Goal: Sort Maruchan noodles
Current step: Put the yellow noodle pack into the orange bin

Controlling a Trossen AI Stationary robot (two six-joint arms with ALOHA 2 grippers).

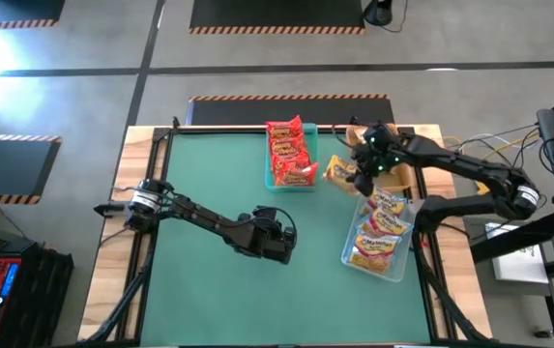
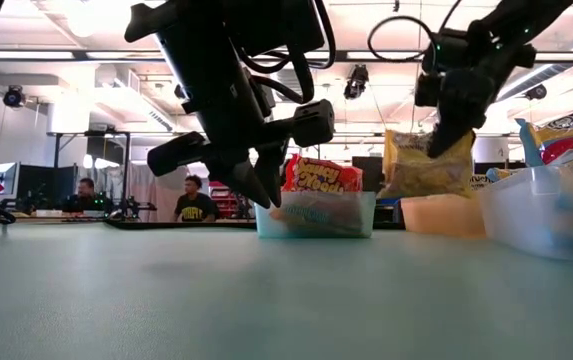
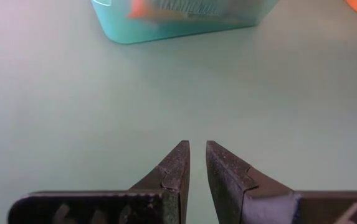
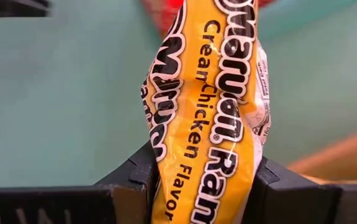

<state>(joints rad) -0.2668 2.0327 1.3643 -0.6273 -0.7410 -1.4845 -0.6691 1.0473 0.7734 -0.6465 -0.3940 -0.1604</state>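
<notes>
The green table (image 1: 209,184) fills the middle of the high view, with both dark arms reaching in over it. The left arm (image 1: 199,215) stretches from the table's left edge toward the centre, and the right arm (image 1: 470,166) comes in from the right side toward the far edge.

Three trays sit on the far right part of the table. The teal tray (image 1: 275,182) stands at the far middle and holds a stack of red Maruchan packets (image 1: 289,153); in the low view the same tray (image 2: 315,214) shows a red packet (image 2: 323,175) rising above its rim. The clear tray (image 1: 350,249) lies nearer on the right side, tilted in the high view, and carries the yellow-white packets with red-blue print (image 1: 381,230). The tan tray (image 1: 407,176) sits between those two, toward the far right corner, partly hidden under the right arm.

The right gripper (image 1: 362,177) hangs above the table between the teal and tan trays, its jaws clamped on a yellow-orange Creamy Chicken packet (image 4: 210,106). The packet (image 1: 338,172) is lifted clear of the table surface; in the low view it (image 2: 421,165) dangles below the fingers, just in front of the tan tray (image 2: 436,213).

The left gripper (image 1: 286,244) waits low over the bare centre of the table, well apart from the trays, its fingers (image 3: 177,167) drawn together and holding nothing.

Two people (image 2: 194,200) sit in the room beyond the table.
</notes>
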